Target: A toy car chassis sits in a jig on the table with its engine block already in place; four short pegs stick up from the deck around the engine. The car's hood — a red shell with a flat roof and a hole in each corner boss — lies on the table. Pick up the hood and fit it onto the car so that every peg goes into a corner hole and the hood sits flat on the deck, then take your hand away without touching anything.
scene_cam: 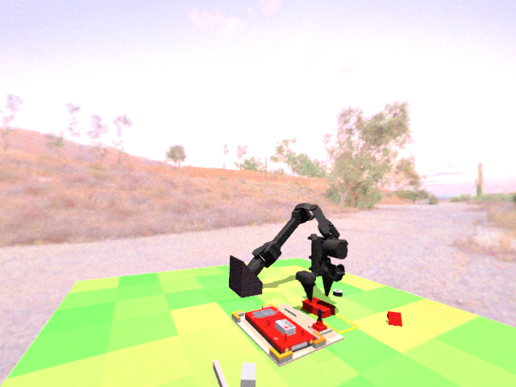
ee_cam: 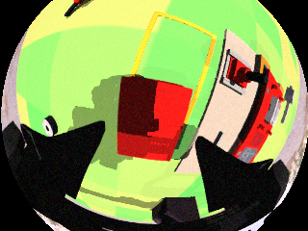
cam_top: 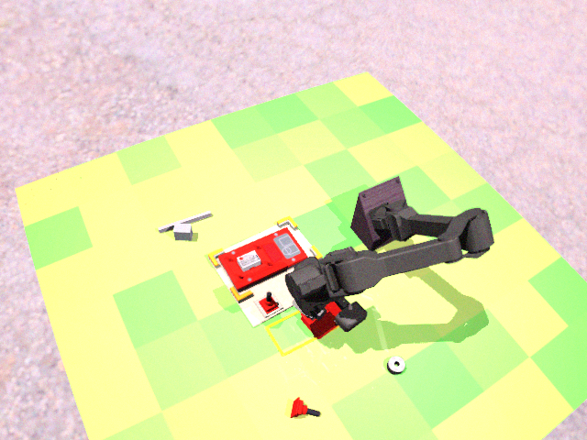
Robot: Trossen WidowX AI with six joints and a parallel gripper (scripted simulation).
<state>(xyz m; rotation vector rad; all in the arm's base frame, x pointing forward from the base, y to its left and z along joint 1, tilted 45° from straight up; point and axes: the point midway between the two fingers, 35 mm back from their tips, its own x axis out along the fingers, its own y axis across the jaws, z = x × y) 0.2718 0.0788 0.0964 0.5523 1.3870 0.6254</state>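
The red hood (cam_top: 319, 326) (scene_cam: 314, 307) (ee_cam: 170, 111) lies on the table beside the jig (cam_top: 250, 317), at one end of a yellow outline; part of its top is in shadow. My gripper (scene_cam: 318, 297) (ee_cam: 151, 134) is open and empty, pointing down, with its fingertips spread above the hood's end. In the top view the wrist and a finger hide part of the hood. The red chassis (cam_top: 256, 279) (scene_cam: 262, 326) sits in the jig between yellow corner brackets. The pale engine block (cam_top: 249, 259) (scene_cam: 285, 326) is on its deck, with short red pegs around it.
A red base with a black stick (cam_top: 269, 302) (scene_cam: 319, 325) stands on the jig board beside the chassis. A wheel (cam_top: 396, 365) (scene_cam: 337, 293) (ee_cam: 49, 126), a red cone-like part (cam_top: 297, 408), a grey block (cam_top: 182, 232) and a thin bar (cam_top: 199, 217) lie farther off.
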